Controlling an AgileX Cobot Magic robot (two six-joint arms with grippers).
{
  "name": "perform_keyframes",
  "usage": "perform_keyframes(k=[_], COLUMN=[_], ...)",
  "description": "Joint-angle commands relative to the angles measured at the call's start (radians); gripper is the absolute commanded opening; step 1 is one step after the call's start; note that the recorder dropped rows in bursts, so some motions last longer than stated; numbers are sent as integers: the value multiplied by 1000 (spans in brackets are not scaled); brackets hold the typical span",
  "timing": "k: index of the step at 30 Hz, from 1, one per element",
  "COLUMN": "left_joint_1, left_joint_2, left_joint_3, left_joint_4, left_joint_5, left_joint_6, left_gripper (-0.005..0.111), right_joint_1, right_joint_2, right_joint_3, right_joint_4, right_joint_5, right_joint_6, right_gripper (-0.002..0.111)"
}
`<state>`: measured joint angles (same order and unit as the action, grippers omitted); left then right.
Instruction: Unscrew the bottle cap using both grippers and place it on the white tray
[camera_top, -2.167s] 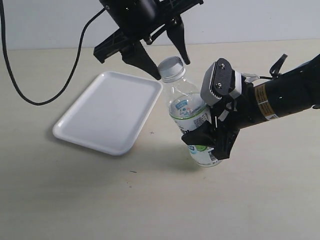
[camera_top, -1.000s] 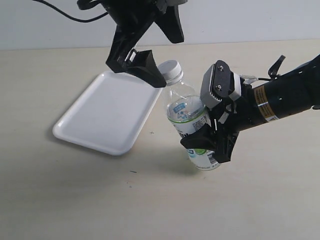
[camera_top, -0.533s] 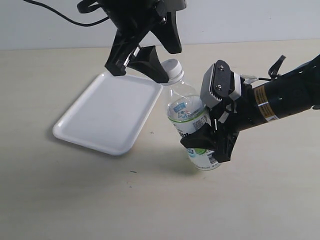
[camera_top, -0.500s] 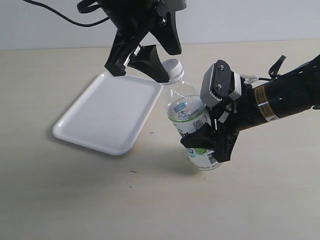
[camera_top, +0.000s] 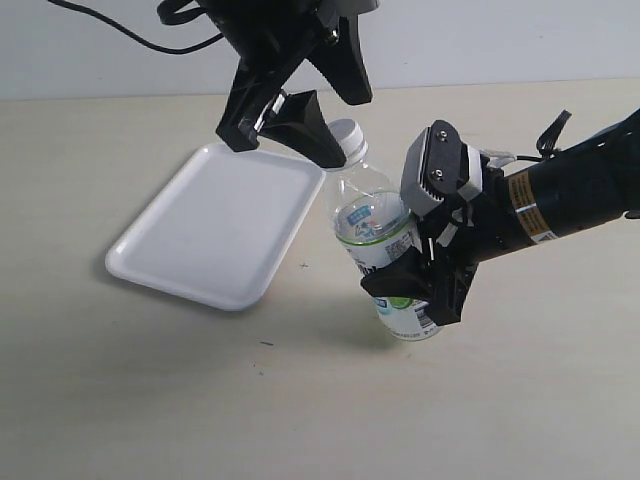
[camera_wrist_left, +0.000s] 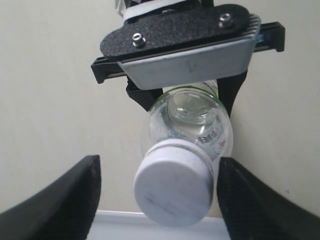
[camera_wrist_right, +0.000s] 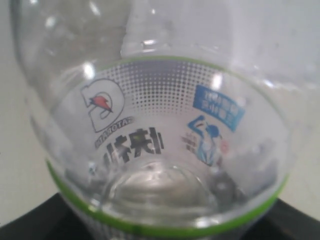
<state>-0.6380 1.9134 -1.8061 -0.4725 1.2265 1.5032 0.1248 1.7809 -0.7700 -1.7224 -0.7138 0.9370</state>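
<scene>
The clear bottle (camera_top: 375, 215) with a green-and-white label is held tilted above the table, my right gripper (camera_top: 420, 230) shut on its label. Its white bottle cap (camera_top: 350, 135) sits on the neck. My left gripper (camera_top: 343, 128) hangs over it with a finger on each side of the cap. In the left wrist view the cap (camera_wrist_left: 172, 187) lies between the black fingers (camera_wrist_left: 70, 200): a gap shows on one side, and the other finger is close against it. The jaws stand open. The bottle (camera_wrist_right: 160, 125) fills the right wrist view. The white tray (camera_top: 215, 215) lies left of the bottle.
The tray's rim (camera_wrist_left: 120, 225) shows just beyond the cap in the left wrist view. A black cable (camera_top: 110, 25) trails from the left arm along the back wall. The right arm's body (camera_top: 570, 190) reaches in from the right edge.
My left gripper has shifted right toward the cap and its jaws have stayed open around it. The bottle and my right gripper have stayed put.
</scene>
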Motion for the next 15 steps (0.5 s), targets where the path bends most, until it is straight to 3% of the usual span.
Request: perform_keyframes(k=[1, 15], left_joint_1=[-1, -1], left_joint_2=[-5, -1], left_joint_3=[6, 11], left_joint_4=[-15, -1], left_joint_5=[-5, -5], left_joint_6=[-22, -46], left_gripper=[65, 65], right_joint_1=[3, 3], right_joint_2=[0, 0], right_joint_3=[3, 3], right_joint_4=[0, 0], right_joint_5=[-11, -11], right_joint_6=[-2, -2], right_gripper=[0, 0])
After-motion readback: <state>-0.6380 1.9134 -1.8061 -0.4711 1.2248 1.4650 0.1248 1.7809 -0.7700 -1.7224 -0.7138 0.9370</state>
